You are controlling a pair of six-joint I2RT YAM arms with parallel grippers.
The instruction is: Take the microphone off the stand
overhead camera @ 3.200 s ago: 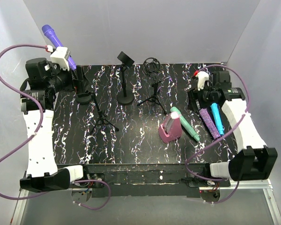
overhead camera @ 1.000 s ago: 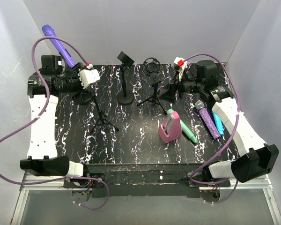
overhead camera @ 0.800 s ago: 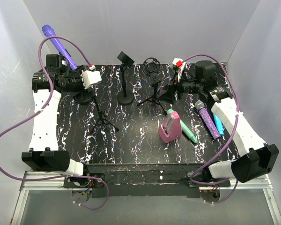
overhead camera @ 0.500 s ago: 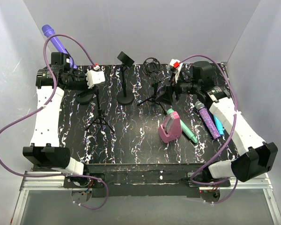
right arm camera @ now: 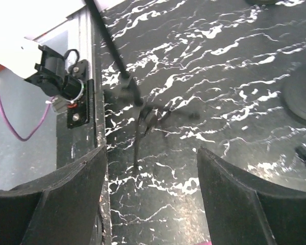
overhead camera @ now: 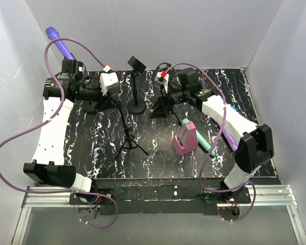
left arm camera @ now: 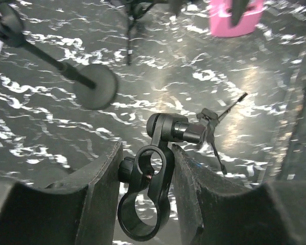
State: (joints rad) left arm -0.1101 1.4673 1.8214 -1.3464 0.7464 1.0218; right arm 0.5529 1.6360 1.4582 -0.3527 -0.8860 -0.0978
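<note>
A purple microphone sticks up at the far left back, held in a stand whose round base shows under my left arm. My left gripper is to the right of it, shut on the black ring clip at the top of a separate tripod stand. In the left wrist view both pads press that clip's sides. My right gripper hangs open over a small tripod at mid-back. In the right wrist view the right gripper has nothing between its fingers.
A round-base stand with a flat holder stands at back centre. A pink holder and a teal microphone lie right of centre. A glittery purple microphone lies under my right arm. White walls close three sides.
My left gripper has shut on the tripod stand's clip and shifted right, drawing the tripod toward the centre. My right arm has swung left to above the small tripod.
</note>
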